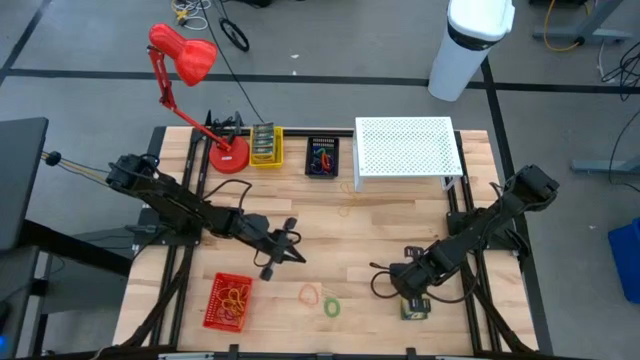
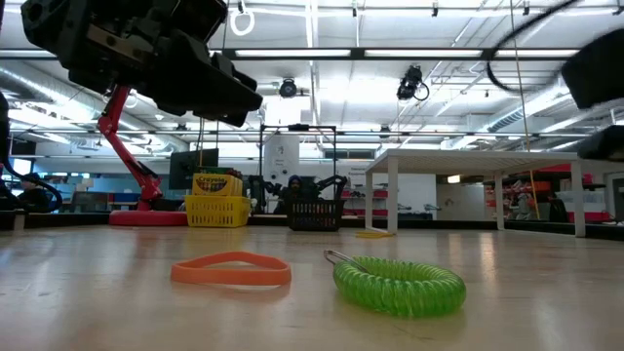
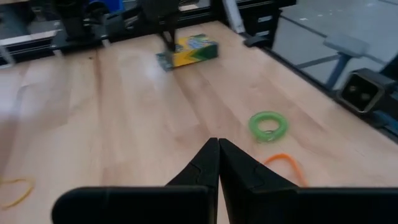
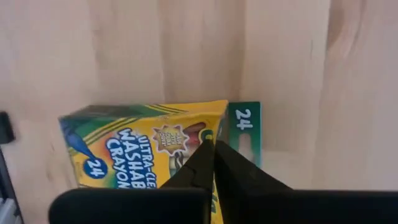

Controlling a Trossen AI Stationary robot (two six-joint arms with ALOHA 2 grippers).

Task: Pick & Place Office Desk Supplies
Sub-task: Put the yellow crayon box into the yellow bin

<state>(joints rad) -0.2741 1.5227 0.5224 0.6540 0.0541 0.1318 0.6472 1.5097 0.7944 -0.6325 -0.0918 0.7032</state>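
Near the green coil loop, the crayon box (image 4: 149,149) is overhung by the closed, empty right gripper (image 4: 213,163) (grasp missed); reopening is likely needed.

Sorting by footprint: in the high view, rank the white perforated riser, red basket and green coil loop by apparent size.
1. white perforated riser
2. red basket
3. green coil loop, clearly smallest

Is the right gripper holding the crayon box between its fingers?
No, the right gripper has its fingers pressed together above the crayon box, which lies on the table.
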